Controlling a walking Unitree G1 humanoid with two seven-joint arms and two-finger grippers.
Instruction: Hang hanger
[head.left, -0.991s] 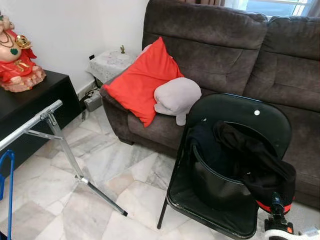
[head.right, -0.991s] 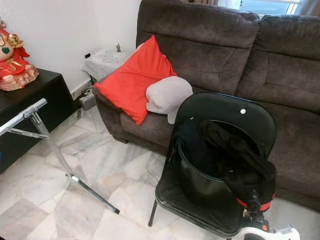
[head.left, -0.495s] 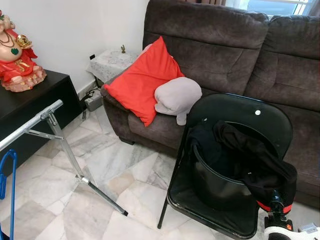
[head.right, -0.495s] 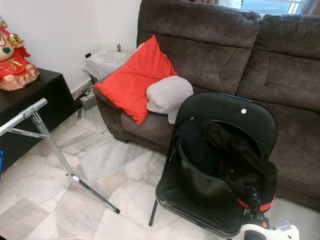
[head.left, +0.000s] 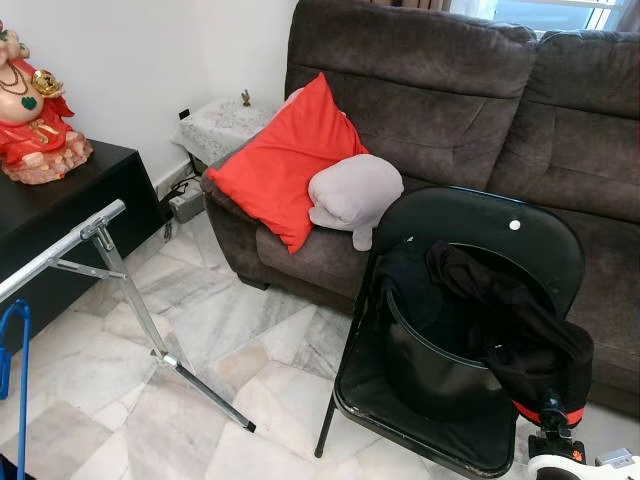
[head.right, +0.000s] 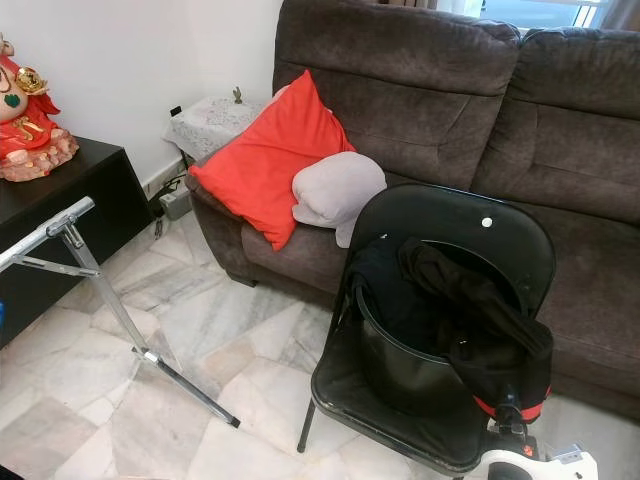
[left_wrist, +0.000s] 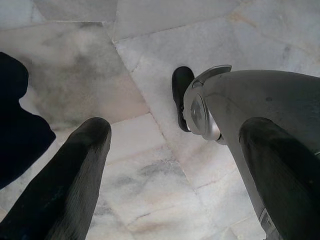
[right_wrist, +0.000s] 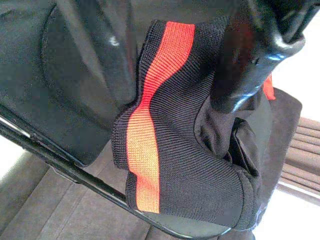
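The blue hanger is showing beside the metal rack; I'm seeing my left end effector hanging wide open and empty, while the right end effector is sitting beside the black garment, its opening unclear.

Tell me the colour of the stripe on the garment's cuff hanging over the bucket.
Orange-red, on a black ribbed cuff; it shows best in the right wrist view.

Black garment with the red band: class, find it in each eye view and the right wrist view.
Left eye view: garment draped over bucket, lower right.
Right eye view: garment lower right again.
Right wrist view: garment centre, band showing.
Shared landmark: black folding chair.
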